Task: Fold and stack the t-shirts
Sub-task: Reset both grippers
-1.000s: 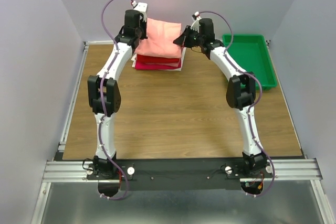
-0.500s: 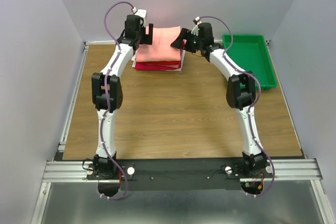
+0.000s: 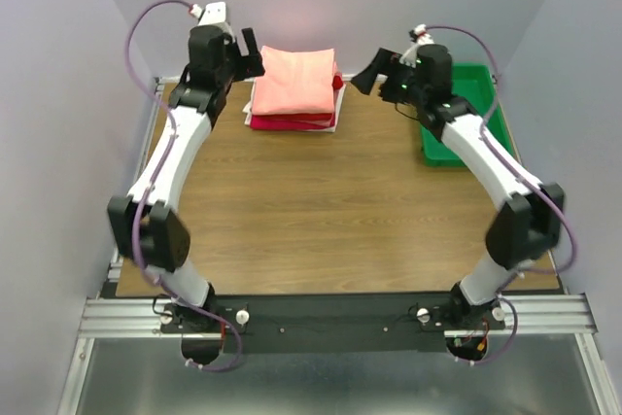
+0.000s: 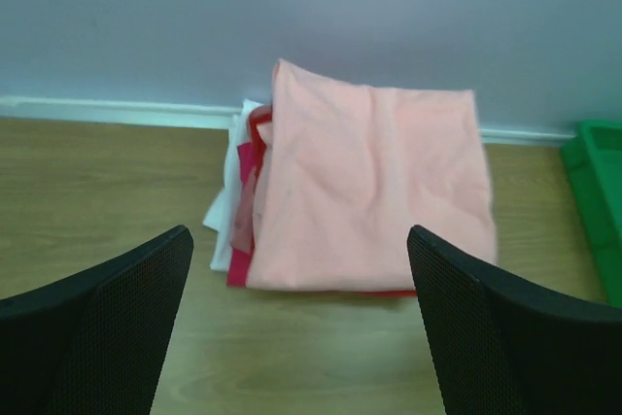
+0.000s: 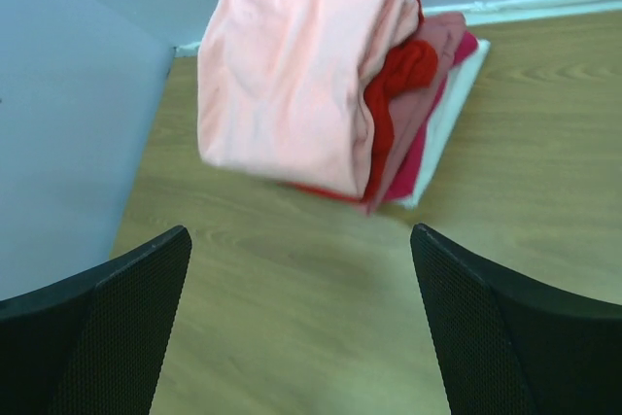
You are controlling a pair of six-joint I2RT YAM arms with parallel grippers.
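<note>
Salmon-pink t-shirt [image 3: 294,80] is lying folded on top of the stack at the worktop's [image 3: 321,201] 12 o'clock, covering the bright red t-shirt [image 5: 403,65], magenta t-shirt [image 5: 420,157] and white t-shirt [image 5: 454,104]. Left gripper [image 3: 250,51] is hovering at the stack's 9 o'clock, right gripper [image 3: 370,71] at its 3 o'clock, neither touching cloth. Both pairs of fingers are standing apart, holding nothing. Green tray [image 3: 481,94] is sitting at 2 o'clock.
</note>
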